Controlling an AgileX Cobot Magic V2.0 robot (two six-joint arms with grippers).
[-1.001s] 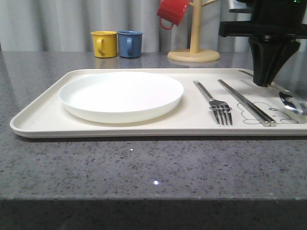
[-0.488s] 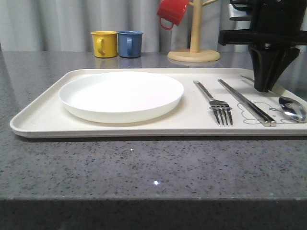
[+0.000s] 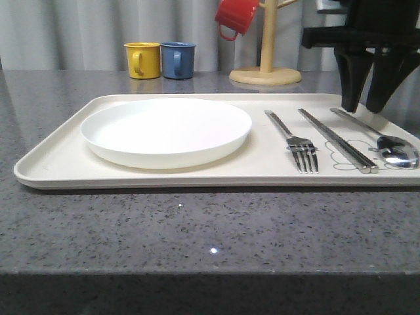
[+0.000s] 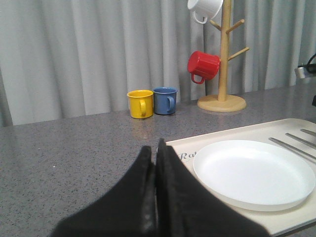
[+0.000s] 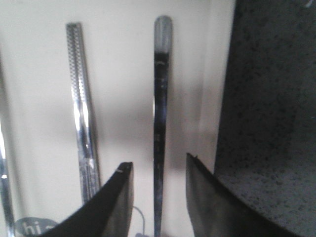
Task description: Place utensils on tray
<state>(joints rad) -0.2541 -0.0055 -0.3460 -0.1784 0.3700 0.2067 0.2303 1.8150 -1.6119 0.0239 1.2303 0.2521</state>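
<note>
The cream tray (image 3: 59, 157) holds a round white plate (image 3: 166, 130) on its left half. To the plate's right lie a silver fork (image 3: 294, 140), flat chopsticks (image 3: 336, 140) and a spoon (image 3: 387, 143), side by side. My right gripper (image 3: 363, 105) hangs open just above the spoon's handle (image 5: 160, 113), which lies flat on the tray between the two fingers without touching them. The chopsticks (image 5: 81, 108) lie beside it. My left gripper (image 4: 154, 148) is shut on nothing, over the grey counter beside the tray (image 4: 281, 129) and the plate (image 4: 252, 173).
Yellow mug (image 3: 143, 60) and blue mug (image 3: 178, 60) stand behind the tray. A wooden mug tree (image 3: 266, 69) with a red mug (image 3: 235, 16) stands at the back right. Grey stone counter (image 3: 197, 230) runs in front of the tray.
My right gripper has opened, let go of the spoon and risen a little. The spoon now lies flat on the tray's right end. The left arm has not moved.
</note>
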